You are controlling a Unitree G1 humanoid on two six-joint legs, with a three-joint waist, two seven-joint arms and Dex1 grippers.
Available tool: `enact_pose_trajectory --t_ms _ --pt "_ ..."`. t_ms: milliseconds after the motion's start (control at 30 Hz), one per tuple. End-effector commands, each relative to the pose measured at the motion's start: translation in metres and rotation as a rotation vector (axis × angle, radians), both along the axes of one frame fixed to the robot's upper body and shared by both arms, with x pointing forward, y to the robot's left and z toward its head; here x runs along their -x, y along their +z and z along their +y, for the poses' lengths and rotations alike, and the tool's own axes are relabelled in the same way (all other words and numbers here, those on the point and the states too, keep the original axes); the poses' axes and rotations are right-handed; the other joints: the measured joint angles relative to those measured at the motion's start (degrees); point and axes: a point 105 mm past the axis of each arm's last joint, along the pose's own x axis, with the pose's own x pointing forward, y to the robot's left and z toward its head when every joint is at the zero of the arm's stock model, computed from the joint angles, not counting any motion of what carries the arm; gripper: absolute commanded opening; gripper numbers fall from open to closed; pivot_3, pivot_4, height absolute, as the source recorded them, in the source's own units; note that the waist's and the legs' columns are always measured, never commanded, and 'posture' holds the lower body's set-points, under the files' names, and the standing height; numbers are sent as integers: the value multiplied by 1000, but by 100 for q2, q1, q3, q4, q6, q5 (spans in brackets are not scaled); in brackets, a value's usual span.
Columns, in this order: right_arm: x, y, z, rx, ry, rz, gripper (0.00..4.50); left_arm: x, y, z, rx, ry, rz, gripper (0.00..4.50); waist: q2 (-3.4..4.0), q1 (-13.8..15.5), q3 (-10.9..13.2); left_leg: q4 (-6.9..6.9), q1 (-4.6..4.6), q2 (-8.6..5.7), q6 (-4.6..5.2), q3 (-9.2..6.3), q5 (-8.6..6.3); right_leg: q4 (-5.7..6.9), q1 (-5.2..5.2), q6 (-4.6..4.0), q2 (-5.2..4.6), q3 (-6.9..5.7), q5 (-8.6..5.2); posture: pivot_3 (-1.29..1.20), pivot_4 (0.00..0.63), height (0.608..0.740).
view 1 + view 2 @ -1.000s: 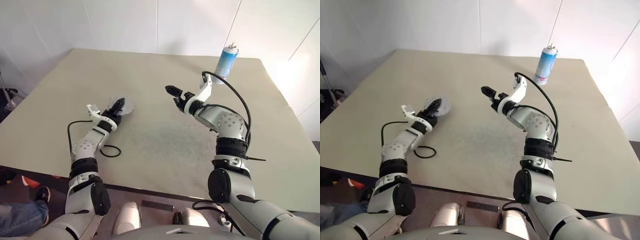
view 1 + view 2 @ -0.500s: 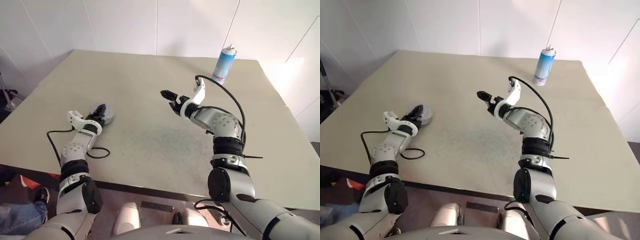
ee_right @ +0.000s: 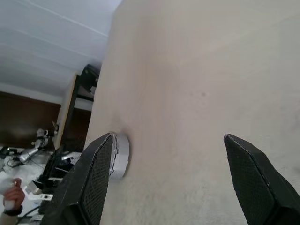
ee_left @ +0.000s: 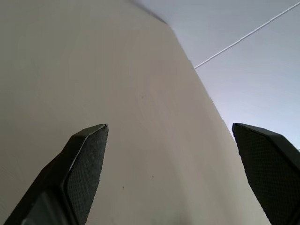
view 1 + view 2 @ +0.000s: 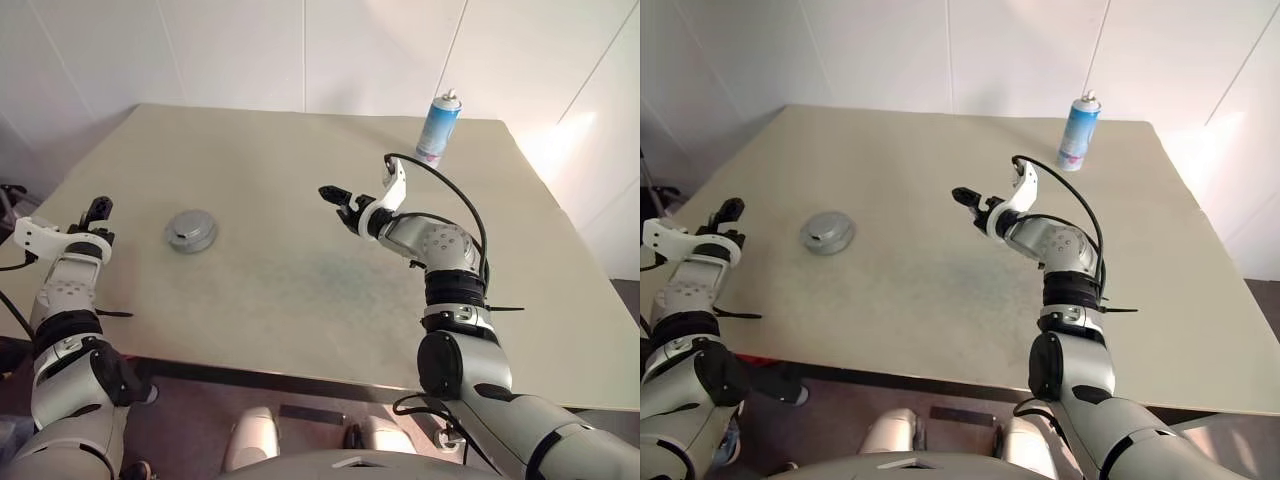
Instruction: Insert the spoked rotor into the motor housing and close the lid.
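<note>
one closed motor housing (image 5: pixel 190 231) is seen on the table (image 5: pixel 300 290), between left gripper (image 5: pixel 96 212) and right gripper (image 5: pixel 335 196), both released.

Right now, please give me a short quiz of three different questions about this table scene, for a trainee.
1. True or false: the left pincer holds the round grey metal lidded disc.
2. What stands upright at the far right of the beige table? A) blue spray can B) mug C) box
3. Fill in: the right pincer hangs ____ the table, fingers apart.

Key: 1 false, it is open and apart from the disc; 2 A, the blue and white spray can; 3 above.
</note>
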Motion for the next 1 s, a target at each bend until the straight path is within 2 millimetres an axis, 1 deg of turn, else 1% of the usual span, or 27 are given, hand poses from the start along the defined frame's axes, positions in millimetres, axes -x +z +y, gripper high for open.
enact_pose_trajectory --t_ms 33,67,133,200,233,267,300,367,400,467,533,567,633,767,1000 --pt "-3 31 -6 173 -10 -294 4277 -17 46 -40 -289 -145 -142 4471 -6 64 3 4 -7 0 0 0 0 -2 -2 2 -2 -1 2 0 0 740" --pt "2 36 -6 228 47 -385 4277 -20 55 -60 -370 -226 -183 4471 -9 101 4 10 -12 0 1 -1 -1 -2 -2 4 -5 -3 4 0 0 740" --pt "15 40 -8 292 156 -503 4277 -21 69 -94 -469 -366 -253 4471 -14 146 7 27 -29 -3 8 -2 -5 -6 -4 14 -12 -7 10 0 0 740" --pt "22 43 -25 395 214 -605 4277 -19 81 -135 -599 -534 -307 4471 -27 140 15 38 -35 -4 14 -1 -8 -8 -4 22 -13 -6 15 0 0 740" --pt "23 43 -35 461 236 -644 4277 -17 82 -155 -666 -618 -320 4471 -27 142 15 41 -35 -4 15 -1 -9 -8 -3 24 -13 -5 16 0 0 740" --pt "24 42 -43 514 254 -671 4277 -15 81 -169 -713 -683 -325 4471 -28 144 15 42 -35 -5 15 -1 -9 -8 -2 25 -15 -4 17 0 0 740" --pt "24 40 -55 576 269 -695 4277 -13 75 -186 -771 -762 -315 4471 -28 142 16 44 -32 -7 15 -1 -9 -7 0 26 -16 -3 18 0 0 740" --pt "24 36 -76 672 292 -715 4277 -9 58 -210 -871 -887 -275 4471 -24 119 14 45 -24 -7 15 3 -9 -1 2 23 -16 2 19 0 0 740" --pt "26 31 -86 719 316 -717 4277 -5 48 -223 -890 -955 -266 4471 -20 106 12 45 -24 -7 16 4 -9 2 3 21 -15 4 18 0 0 740" --pt "28 23 -98 767 349 -707 4277 2 33 -242 -898 -1049 -260 4471 -20 65 12 44 -26 -4 17 9 -9 7 6 10 -13 8 10 0 0 740" --pt "28 12 -108 819 357 -681 4277 8 17 -255 -916 -1114 -241 4471 -20 10 12 44 -26 -2 20 9 -9 7 4 -5 -10 8 3 0 0 740" --pt "27 8 -111 837 353 -668 4277 10 11 -259 -920 -1128 -231 4471 -20 -21 12 45 -33 -1 21 9 -9 9 -1 -11 -10 7 4 0 0 740" --pt "26 4 -112 850 345 -656 4277 12 5 -263 -896 -1138 -221 4471 -20 -48 12 48 -45 -1 24 8 -9 11 -11 -21 -10 5 7 0 0 740" --pt "25 -2 -109 851 346 -642 4277 11 9 -267 -837 -1120 -242 4471 -18 -54 12 53 -51 -1 41 8 -6 12 -16 -31 -10 4 11 0 0 740" --pt "24 -4 -104 846 350 -641 4277 8 13 -265 -849 -1097 -243 4471 -18 -48 12 75 -43 2 60 8 -8 14 -15 -37 -11 2 14 0 0 740"
